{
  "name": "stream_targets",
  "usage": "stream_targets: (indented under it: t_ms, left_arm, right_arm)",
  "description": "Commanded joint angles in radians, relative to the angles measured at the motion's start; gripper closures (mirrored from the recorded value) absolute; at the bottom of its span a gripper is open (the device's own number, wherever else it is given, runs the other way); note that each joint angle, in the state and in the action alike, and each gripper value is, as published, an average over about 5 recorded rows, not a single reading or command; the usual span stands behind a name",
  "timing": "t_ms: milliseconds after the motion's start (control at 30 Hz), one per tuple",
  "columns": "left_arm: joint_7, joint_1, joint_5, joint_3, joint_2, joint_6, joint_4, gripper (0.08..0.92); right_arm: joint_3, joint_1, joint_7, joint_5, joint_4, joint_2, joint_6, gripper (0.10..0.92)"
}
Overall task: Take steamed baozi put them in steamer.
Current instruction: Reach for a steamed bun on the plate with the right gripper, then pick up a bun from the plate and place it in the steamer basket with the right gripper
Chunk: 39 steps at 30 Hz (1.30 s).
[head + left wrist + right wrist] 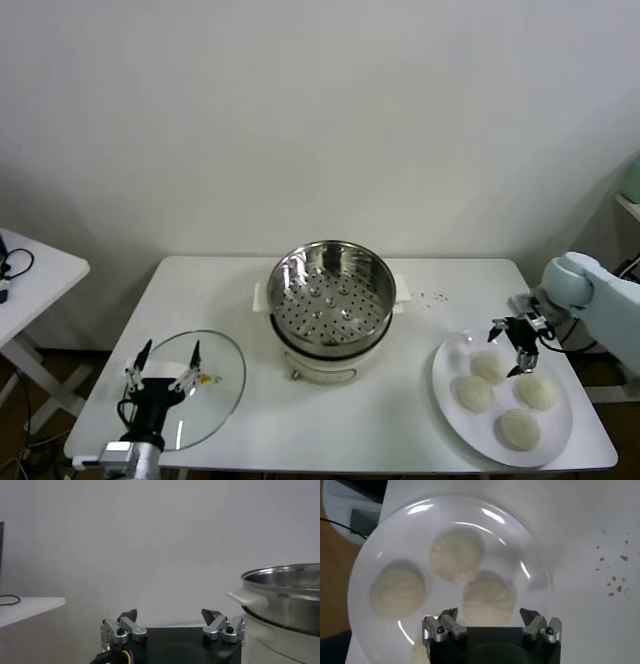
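Observation:
Four cream-white baozi lie on a white plate at the table's right front: one nearest the steamer, one at the left, one at the right and one at the front. My right gripper hovers open and empty just above the nearest baozi. Two more baozi show in the right wrist view, and a fourth is only an edge. The steel steamer stands empty at the table's middle. My left gripper is open over the glass lid.
A round glass lid lies flat at the table's left front. A small white side table stands to the left. The steamer's rim rises close beside my left gripper. Crumbs dot the table behind the plate.

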<state>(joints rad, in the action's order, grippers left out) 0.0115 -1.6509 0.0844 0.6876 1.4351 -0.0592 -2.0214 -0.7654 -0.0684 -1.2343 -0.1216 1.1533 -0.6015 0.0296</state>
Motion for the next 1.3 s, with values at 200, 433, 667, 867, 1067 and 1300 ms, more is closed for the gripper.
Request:
stream_targets:
  t_ms: [200, 433, 667, 867, 1067, 1300]
  left_arm:
    - [0.000, 0.008, 0.003, 0.000, -0.001, 0.004, 0.007, 0.177]
    - [0.000, 0.010, 0.007, -0.001, -0.001, 0.004, 0.011, 0.177]
    - [-0.001, 0.009, 0.009, -0.004, 0.001, 0.004, 0.013, 0.177]
    - [-0.001, 0.010, 0.009, -0.003, 0.002, 0.006, 0.011, 0.177]
    - [-0.002, 0.009, 0.009, -0.002, 0.004, 0.007, 0.010, 0.177]
    - [-0.003, 0.007, 0.007, 0.001, 0.002, 0.007, 0.008, 0.177]
  right_arm:
    - [-0.046, 0.001, 0.014, -0.059, -0.024, -0.044, 0.003, 0.203]
    - [-0.036, -0.010, 0.028, -0.080, -0.031, -0.044, 0.009, 0.203]
    - [-0.026, -0.020, 0.038, -0.081, -0.029, -0.047, 0.006, 0.203]
    - [-0.022, -0.023, 0.035, -0.081, -0.026, -0.045, 0.003, 0.280]
    - [-0.012, -0.025, 0.035, -0.081, -0.022, -0.044, 0.000, 0.306]
    - [0.009, 0.018, 0.020, -0.064, 0.008, -0.034, 0.014, 0.320]
